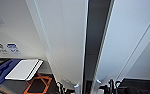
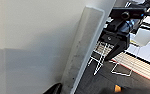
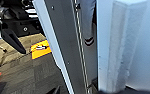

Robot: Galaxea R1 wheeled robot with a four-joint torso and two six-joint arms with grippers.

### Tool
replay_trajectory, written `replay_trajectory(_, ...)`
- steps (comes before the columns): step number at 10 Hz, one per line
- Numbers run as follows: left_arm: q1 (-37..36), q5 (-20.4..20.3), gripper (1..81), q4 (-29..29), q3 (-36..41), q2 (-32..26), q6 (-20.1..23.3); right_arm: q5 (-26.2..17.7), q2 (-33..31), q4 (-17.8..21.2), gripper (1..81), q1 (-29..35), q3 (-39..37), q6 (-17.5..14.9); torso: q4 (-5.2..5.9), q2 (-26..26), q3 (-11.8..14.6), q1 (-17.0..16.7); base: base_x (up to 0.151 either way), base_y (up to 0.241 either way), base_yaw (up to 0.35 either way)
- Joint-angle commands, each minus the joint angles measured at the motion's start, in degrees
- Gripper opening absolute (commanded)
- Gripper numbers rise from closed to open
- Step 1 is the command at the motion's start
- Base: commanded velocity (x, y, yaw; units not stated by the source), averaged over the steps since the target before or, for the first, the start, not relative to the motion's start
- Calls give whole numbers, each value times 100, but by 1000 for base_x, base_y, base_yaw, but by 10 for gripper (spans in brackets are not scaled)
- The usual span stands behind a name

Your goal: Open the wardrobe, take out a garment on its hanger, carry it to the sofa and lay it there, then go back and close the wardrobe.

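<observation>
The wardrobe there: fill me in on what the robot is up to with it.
The robot stands close up against the white wardrobe, an arm at each door. The two doors are parted by a dark gap down the middle, so the wardrobe is partly open. The left wrist view shows a white handle on one door, the right wrist view the handle on the other. A sleeve with a striped cuff hangs in the gap.

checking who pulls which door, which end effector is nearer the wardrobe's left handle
Left. The left end effector sits just beside the left handle; the right end effector is across the dark gap between the doors, by the right handle.
</observation>
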Motion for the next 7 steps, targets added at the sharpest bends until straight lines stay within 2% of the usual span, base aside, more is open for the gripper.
replay_trajectory(1,185,-61,811,-83,1474,331,-87,269,630,852,811,-401,1499,99,0,0,0,0,0,0,0)
replay_trajectory(7,510,-131,811,49,1536,49,-79,366,252,729,811,-638,1676,90,0,0,2,2,0,0,0)
